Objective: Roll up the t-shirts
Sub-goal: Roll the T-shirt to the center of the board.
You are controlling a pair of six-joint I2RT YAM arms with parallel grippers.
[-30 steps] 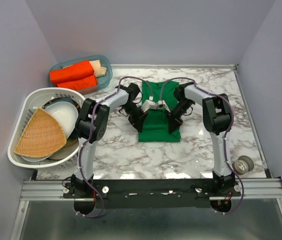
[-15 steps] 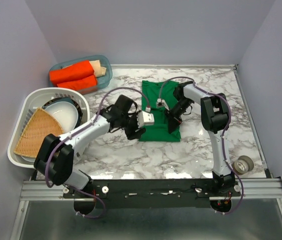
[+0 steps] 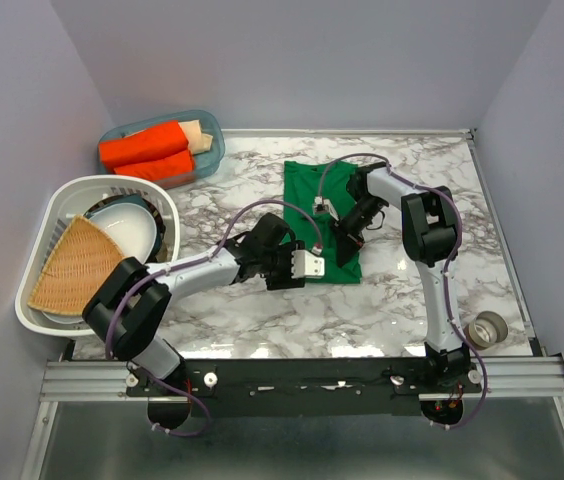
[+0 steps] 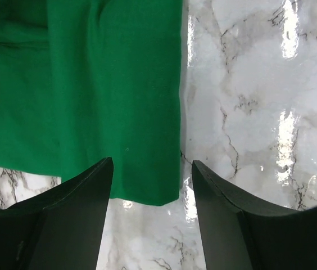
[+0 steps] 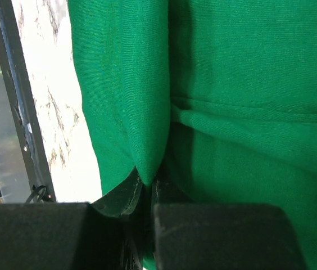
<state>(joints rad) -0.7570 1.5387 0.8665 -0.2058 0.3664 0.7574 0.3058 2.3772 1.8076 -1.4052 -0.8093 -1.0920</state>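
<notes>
On the marble bench [image 3: 362,320], a white basket [image 3: 37,310] of dishes with a wicker mat [image 3: 82,265] stood at left. Behind it a blue bin [image 3: 212,135] held orange-red rolls [image 3: 147,145] and a beige roll [image 3: 194,130]. The green t-shirt [image 3: 307,185] lay mid-bench, both arms crossing its near half. The left gripper [image 4: 151,163] hovered over its hem, jaws wide; the right gripper [image 5: 145,188] had its jaws pinched on a fold. A tape roll [image 3: 487,327] sat at the near right.
</notes>
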